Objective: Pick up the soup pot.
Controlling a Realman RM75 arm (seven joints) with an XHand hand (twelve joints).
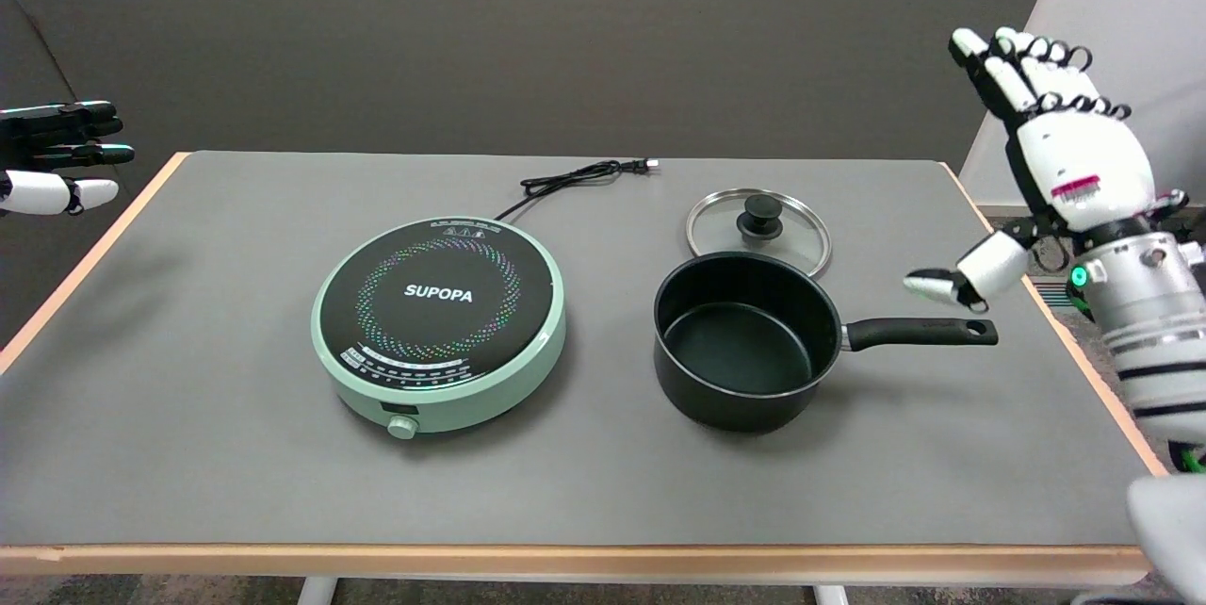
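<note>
- Pot (744, 341): upright on the table (141, 454), uncovered, handle (919, 332) pointing to 3 o'clock.
- Lid (758, 230): flat at the pot's 12 o'clock.
- Robot hand (1055, 162): spread wide, holding nothing, raised beyond the handle end.
- Judgement: rigid metal, moderately heavy, likely to tip; grasp the handle near the body.

Bare tabletop (942, 454) around pot handle (919, 332), open from right. Lid (758, 230) just behind pot (744, 341); cooker (439, 322) left, apart.
</note>
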